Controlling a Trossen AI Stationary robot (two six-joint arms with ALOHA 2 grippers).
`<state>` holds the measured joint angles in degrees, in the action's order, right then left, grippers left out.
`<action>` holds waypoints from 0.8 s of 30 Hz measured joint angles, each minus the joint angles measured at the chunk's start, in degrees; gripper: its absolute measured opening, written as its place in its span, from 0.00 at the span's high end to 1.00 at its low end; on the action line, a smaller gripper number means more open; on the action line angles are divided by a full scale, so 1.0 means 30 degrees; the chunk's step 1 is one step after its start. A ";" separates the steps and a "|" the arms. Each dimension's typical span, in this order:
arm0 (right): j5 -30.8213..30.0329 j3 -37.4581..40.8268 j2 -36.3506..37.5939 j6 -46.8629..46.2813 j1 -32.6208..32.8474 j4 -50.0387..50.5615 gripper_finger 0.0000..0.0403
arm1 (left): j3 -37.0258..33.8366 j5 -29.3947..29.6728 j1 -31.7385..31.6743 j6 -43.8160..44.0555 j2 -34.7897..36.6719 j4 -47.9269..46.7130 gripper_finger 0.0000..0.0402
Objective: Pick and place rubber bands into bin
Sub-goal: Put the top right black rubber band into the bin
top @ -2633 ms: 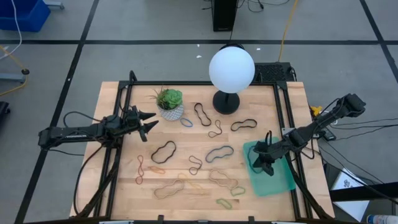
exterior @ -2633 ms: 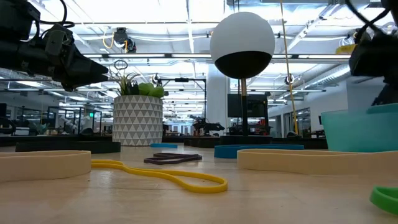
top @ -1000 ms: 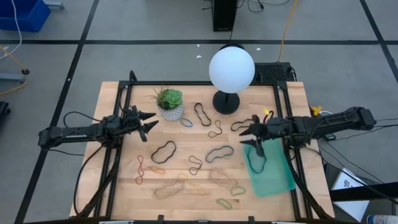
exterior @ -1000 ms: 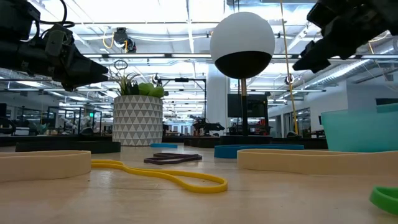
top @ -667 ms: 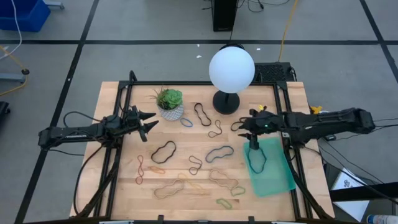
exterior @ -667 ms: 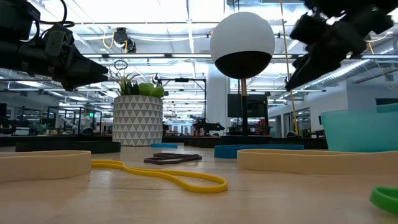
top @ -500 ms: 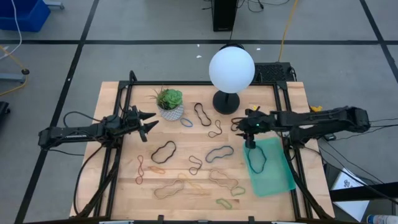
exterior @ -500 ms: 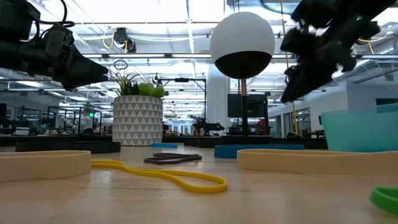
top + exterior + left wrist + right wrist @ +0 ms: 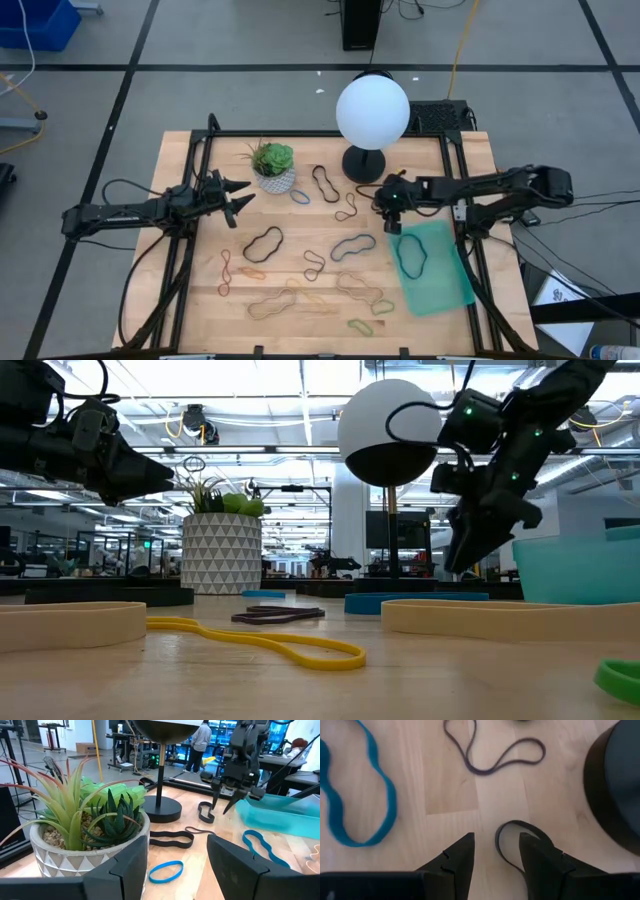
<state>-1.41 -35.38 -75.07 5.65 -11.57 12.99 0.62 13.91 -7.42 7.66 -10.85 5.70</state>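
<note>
Overhead, we saw one band lying lengthwise in the bin. The right wrist view showed the right gripper parted, empty, over a black band. The left gripper hung released, empty.

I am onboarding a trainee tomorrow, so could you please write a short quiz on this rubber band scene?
1. True or false: the bin already holds a rubber band.
2. Which pincer hangs above a black band beside the lamp base? A) left B) right
3. Fill in: the left pincer waits beside the ____.

Key
1. True: one dark band lies in the teal bin.
2. B: the right pincer, open, hangs over it.
3. Plant pot.
</note>
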 joint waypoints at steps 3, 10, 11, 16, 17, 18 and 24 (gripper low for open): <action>0.0004 0.0000 -0.0515 0.0001 -0.0130 -0.0465 0.63 | -0.0007 0.0000 0.0002 0.0000 0.0000 0.0001 0.47; 0.0014 0.0000 -0.0967 -0.0643 -0.0170 -0.0528 0.62 | -0.0005 -0.0007 0.0001 0.0007 0.0000 -0.0016 0.47; -0.0012 0.0000 -0.0960 -0.0893 -0.0170 -0.0552 0.62 | -0.0006 -0.0013 0.0002 0.0007 0.0000 -0.0025 0.47; -0.0592 0.0000 -0.0960 -0.2270 -0.0243 -0.0538 0.63 | -0.0001 -0.0015 -0.0001 0.0015 0.0000 -0.0025 0.47; -0.0553 0.0000 -0.0960 -0.2625 -0.0288 -0.0538 0.63 | -0.0007 -0.0015 0.0000 0.0015 0.0000 -0.0025 0.47; -0.0546 0.0000 -0.0960 -0.3040 -0.0333 -0.0538 0.63 | -0.0002 -0.0015 0.0006 0.0019 0.0000 -0.0028 0.47; -0.0576 0.0007 -0.0960 -0.4651 -0.0545 -0.0538 0.62 | 0.0000 -0.0015 -0.0002 0.0022 0.0000 -0.0026 0.47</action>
<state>-3.14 -35.35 -77.95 -8.31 -13.20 11.38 0.62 13.87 -7.42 7.73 -10.85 5.63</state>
